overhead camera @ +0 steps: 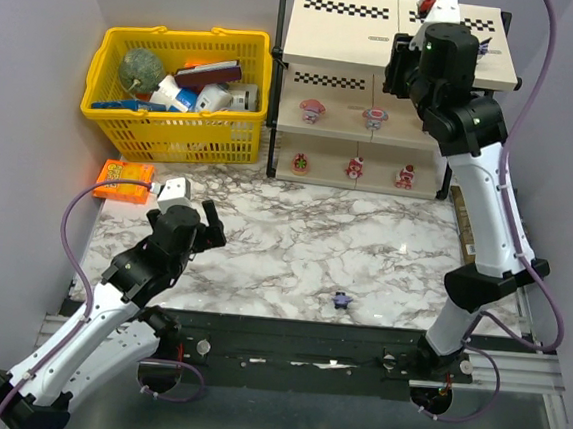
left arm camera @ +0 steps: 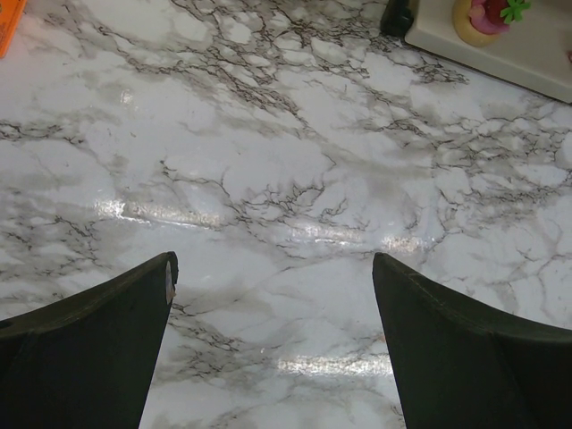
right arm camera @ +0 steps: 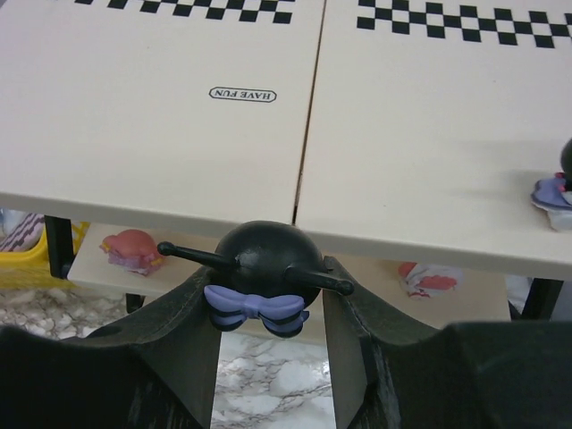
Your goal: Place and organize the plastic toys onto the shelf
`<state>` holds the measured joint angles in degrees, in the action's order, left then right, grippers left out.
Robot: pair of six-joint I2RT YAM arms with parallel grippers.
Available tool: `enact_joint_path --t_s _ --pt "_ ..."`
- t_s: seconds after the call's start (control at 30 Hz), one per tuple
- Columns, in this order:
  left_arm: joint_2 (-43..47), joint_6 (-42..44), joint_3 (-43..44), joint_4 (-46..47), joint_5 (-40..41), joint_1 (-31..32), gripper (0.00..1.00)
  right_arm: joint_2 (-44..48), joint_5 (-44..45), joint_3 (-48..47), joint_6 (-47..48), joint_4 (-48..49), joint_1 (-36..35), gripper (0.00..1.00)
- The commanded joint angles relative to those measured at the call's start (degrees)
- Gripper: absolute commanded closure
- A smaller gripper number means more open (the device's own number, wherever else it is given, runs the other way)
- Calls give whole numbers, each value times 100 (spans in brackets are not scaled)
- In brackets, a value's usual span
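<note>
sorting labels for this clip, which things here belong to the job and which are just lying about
Job: shelf; held dark toy in right gripper; loose dark toy; pink-and-white toys, middle tier; red toys, bottom tier.
Lying about: yellow basket and its contents; orange packet.

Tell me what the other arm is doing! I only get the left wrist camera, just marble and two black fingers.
Observer: The right pincer is shut on a black toy with a purple bow, up by the shelf's top board.
Operator: Are any toys lying on the table?
Observer: Yes, one small purple toy lies on the marble table, toward its near edge.
Operator: What's on the bottom board?
Observer: Three red-pink toys in a row.
</note>
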<state>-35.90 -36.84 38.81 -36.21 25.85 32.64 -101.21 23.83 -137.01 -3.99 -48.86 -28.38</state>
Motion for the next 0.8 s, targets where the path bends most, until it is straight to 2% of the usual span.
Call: enact_joint_path --t_s 0.0,0.77 --pt "13 -227 -110 -53 -97 23 1 -171 -318 -273 12 456 148 83" --pt "-5 -210 -66 -88 35 23 1 -742 -494 -476 -120 623 465 80"
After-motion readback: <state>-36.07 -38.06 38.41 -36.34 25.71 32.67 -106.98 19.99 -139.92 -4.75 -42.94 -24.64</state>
